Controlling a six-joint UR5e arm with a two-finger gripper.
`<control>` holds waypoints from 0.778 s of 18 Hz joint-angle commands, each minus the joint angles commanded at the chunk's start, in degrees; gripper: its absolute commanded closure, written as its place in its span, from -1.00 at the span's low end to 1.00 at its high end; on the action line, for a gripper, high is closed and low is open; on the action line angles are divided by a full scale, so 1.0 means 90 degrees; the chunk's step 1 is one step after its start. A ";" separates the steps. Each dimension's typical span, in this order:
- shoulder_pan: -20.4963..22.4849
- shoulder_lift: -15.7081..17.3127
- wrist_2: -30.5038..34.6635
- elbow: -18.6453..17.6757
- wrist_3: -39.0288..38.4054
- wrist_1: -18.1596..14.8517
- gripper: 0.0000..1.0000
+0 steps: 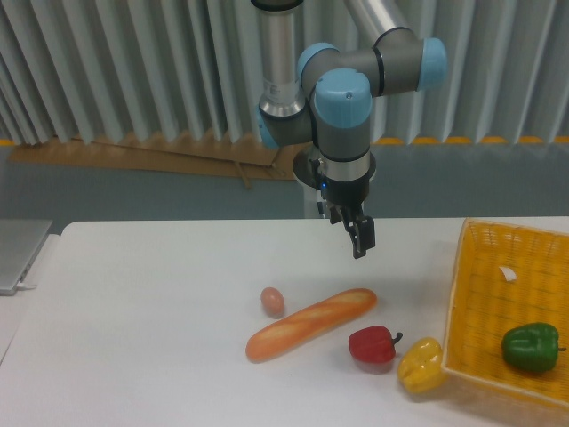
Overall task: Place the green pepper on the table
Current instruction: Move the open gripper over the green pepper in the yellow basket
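The green pepper (531,346) lies inside the yellow woven basket (484,276) at the right edge of the white table (142,329). My gripper (359,242) hangs above the table's middle, well left of the basket and above the far end of the baguette. Its fingers look pressed together with nothing between them. The pepper is far from the gripper, down and to the right.
A baguette (311,323) lies diagonally mid-table with a small egg (272,301) to its left. A red pepper (372,344) and a yellow pepper (420,365) sit just outside the basket's left wall. A grey laptop corner (18,253) is at far left.
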 joint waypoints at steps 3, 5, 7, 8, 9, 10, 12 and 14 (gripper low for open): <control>0.0020 0.0000 -0.0010 0.0000 0.0000 0.0000 -1.00; 0.0107 0.0010 -0.0010 0.0000 0.0000 0.0000 -1.00; 0.0214 0.0019 -0.0010 0.0019 0.0000 0.0010 -1.00; 0.0273 0.0010 -0.0010 0.0029 0.0000 0.0068 -1.00; 0.0351 0.0010 -0.0010 0.0029 0.0029 0.0136 -1.00; 0.0477 0.0010 -0.0019 0.0029 0.0087 0.0214 -1.00; 0.0760 0.0010 -0.0039 0.0058 0.0243 0.0303 -1.00; 0.1043 -0.0010 -0.0039 0.0068 0.0894 0.0429 -1.00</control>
